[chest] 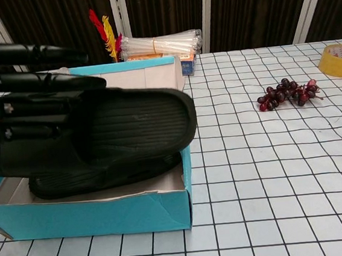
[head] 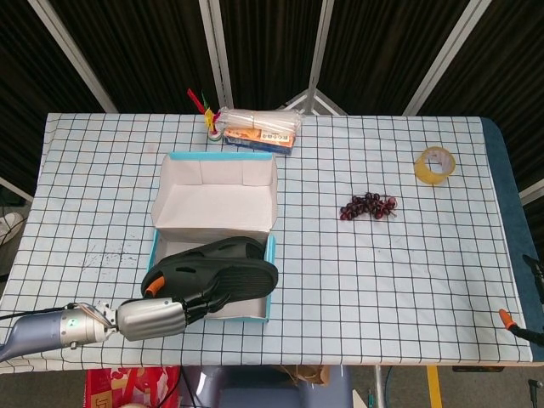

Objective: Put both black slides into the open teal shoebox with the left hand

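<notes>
The table point(head: 408, 272), covered in a white cloth with a black grid, carries the open teal shoebox point(head: 214, 200), whose lid stands up at the far side. The left hand point(head: 161, 316) reaches in from the near left edge, its dark fingers point(chest: 40, 86) closed around the second black slide point(head: 223, 274), which it holds roughly level just above the box's near half. In the chest view that slide point(chest: 138, 128) hangs directly over the first black slide point(chest: 103, 174), which lies flat inside the box point(chest: 95, 217). Behind the box, at the far edge of the table, lies a bundle of clear plastic tubes point(head: 259, 119) on an orange packet point(head: 259, 136), with a red and yellow feathery toy point(chest: 102, 29) beside it. To the right lie a bunch of dark grapes point(head: 368, 206) and a roll of yellow tape point(head: 434, 165), well apart. The right hand point(head: 525, 321) barely shows at the right edge, so I cannot tell how its fingers stand.
</notes>
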Robot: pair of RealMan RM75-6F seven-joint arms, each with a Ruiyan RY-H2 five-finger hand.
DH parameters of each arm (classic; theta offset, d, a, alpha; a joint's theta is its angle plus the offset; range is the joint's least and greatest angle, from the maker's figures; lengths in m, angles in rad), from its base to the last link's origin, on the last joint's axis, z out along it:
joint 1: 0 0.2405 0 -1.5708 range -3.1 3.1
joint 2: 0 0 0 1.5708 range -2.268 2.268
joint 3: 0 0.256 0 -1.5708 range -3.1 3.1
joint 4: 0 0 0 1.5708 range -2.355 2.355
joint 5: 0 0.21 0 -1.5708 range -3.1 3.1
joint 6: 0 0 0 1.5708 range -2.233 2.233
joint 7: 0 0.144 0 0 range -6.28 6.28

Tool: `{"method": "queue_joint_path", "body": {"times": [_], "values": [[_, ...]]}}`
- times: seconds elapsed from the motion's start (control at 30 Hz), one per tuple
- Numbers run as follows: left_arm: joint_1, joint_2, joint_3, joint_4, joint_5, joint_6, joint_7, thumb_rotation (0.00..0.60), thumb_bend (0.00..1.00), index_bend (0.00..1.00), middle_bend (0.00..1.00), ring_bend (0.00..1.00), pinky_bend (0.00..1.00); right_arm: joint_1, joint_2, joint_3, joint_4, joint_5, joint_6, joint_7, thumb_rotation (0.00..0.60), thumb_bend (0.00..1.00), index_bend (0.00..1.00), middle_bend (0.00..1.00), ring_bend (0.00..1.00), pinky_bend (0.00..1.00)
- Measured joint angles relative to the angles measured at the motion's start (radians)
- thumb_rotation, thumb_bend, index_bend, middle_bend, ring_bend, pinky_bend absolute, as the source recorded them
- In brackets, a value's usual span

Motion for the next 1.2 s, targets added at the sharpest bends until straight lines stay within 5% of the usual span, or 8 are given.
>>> {"method": "queue_joint_path", "body": {"times": [1.2], "values": [[0.017, -0.191, 0.135, 0.252, -0.09, 0.089, -0.098, 0.6, 0.36, 0.47, 0.4, 0.02, 0.14, 0.007, 0.0, 0.004, -0.007, 0.019, -0.023, -0.017, 0.6, 0.31, 0.03, 0.11, 0.19, 0.13]]}}
